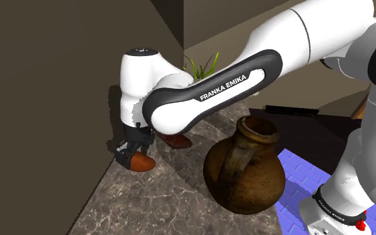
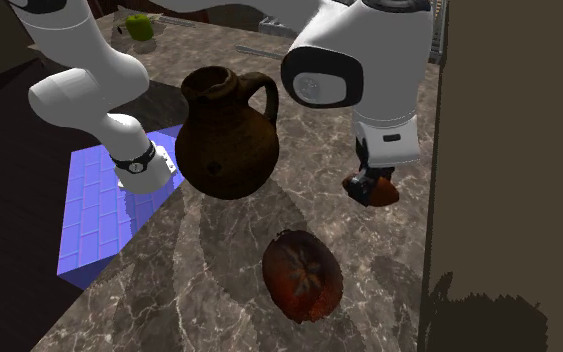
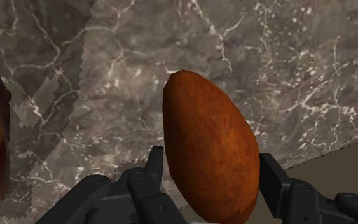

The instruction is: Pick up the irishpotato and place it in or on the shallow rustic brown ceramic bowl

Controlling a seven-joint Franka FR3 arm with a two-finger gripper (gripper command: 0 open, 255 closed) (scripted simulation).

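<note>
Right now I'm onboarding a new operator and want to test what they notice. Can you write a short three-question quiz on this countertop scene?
1. True or false: the brown jug is lying tipped over on its side.
2. What sits between the fingers of the gripper?
A) a spoon
B) the reddish-brown potato
C) a cup
3. In the second exterior view, which is nearer the camera: the jug or the shallow brown bowl?

Key
1. False. It stands upright on the marble counter.
2. B. The fingers clasp it from both sides.
3. The bowl.
</note>
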